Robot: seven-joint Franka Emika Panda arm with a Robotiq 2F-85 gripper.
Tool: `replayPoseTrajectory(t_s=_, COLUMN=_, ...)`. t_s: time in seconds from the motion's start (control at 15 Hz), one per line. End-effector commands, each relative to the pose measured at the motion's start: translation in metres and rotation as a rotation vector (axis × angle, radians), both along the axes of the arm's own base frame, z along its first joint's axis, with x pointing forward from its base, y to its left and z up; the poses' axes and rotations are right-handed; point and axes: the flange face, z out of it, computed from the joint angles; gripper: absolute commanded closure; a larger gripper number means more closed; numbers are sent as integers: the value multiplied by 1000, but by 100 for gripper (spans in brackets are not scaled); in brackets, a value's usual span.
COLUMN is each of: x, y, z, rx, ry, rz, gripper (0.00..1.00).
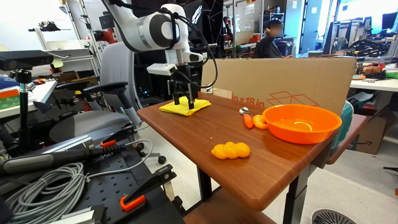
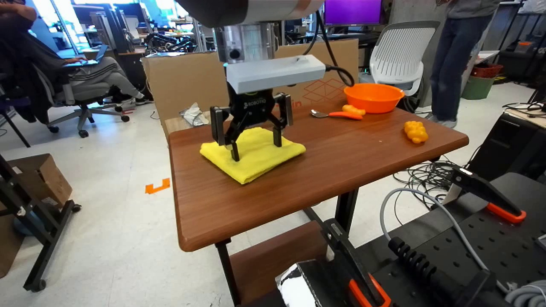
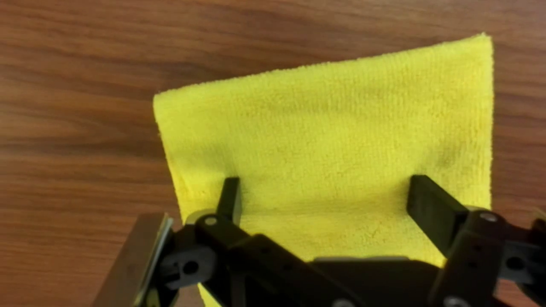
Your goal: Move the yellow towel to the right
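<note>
Yellow towel (image 2: 260, 160): folded flat and roughly square, laid near the left short edge of the counter (image 2: 324, 170) as seen in an exterior view, between that edge's two corners.
Hand (image 3: 326, 181): poised directly over the towel and pointed down, its two fingers (image 3: 433, 209) spread well apart, each above the cloth; nothing is pinched between them.
Fingertip contact: the tips are seen at the towel's upper face; a light touch is judged likely but cannot be confirmed.
Towel task, done: the reach is judged complete, since both fingers are placed inside the cloth's outline.
Towel task, left: a fold is to be gathered, and the towel carried or dragged rightward along the counter, then released. A finished placement cannot be ruled out.
Meaning of right: not settled; if the edge named above is taken as left, the towel would be moved away from it, and that move is judged not yet begun.
Bowl end of counter: the orange bowl (image 2: 375, 104) is set near the far right corner, a small lumpy toy (image 2: 354, 111) and a spoon (image 2: 343, 114) beside it; a braided toy (image 2: 416, 132) is set toward the near right corner.
</note>
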Motion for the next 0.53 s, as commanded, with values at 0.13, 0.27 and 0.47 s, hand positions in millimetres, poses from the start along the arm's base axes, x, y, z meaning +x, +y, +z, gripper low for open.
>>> replayPoseTrajectory(t_s=0.13, x=19, y=-37, z=1, rx=37, ry=32, rz=-42, gripper=0)
replayPoseTrajectory(t_s=0.27, x=25, y=-49, z=0, rx=48, ry=40, rz=-59, gripper=0)
replayPoseTrajectory(t_s=0.47, x=25, y=-58, z=2, rx=39, ry=52, rz=-68, gripper=0)
